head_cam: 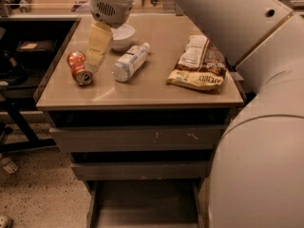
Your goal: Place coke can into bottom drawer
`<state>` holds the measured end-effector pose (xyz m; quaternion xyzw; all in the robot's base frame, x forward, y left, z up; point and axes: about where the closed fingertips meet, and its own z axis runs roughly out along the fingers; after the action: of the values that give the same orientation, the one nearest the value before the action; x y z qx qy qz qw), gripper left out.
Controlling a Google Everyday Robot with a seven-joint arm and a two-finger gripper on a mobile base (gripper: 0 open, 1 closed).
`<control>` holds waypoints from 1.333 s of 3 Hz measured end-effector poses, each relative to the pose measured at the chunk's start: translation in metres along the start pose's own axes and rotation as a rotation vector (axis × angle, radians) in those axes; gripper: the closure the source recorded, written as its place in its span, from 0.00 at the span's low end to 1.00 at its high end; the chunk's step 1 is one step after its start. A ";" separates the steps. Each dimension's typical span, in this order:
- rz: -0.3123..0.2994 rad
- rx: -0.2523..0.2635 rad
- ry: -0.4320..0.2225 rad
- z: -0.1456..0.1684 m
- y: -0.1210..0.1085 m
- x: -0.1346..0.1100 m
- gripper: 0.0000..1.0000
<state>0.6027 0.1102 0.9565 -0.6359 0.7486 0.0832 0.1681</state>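
The red coke can [79,68] lies on its side at the left of the cabinet top [142,87], silver end facing front. My gripper [96,56] hangs from the grey wrist above, its yellowish fingers reaching down just right of the can, close to it. The bottom drawer [142,208] is pulled out at the foot of the cabinet, showing a flat grey floor.
A clear white-labelled bottle [129,62] lies right of the gripper. A white bowl [122,35] stands behind it. A brown snack bag [199,64] lies at the right. My large grey arm [256,127] fills the right side. A dark shelf [23,56] stands left.
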 end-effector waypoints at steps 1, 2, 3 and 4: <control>0.035 -0.037 -0.014 0.031 -0.004 -0.023 0.00; 0.065 -0.062 -0.003 0.054 0.003 -0.049 0.00; 0.067 -0.062 -0.007 0.056 0.003 -0.053 0.00; 0.087 -0.051 -0.010 0.063 -0.001 -0.056 0.00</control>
<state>0.6199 0.1831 0.9181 -0.6063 0.7724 0.1127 0.1519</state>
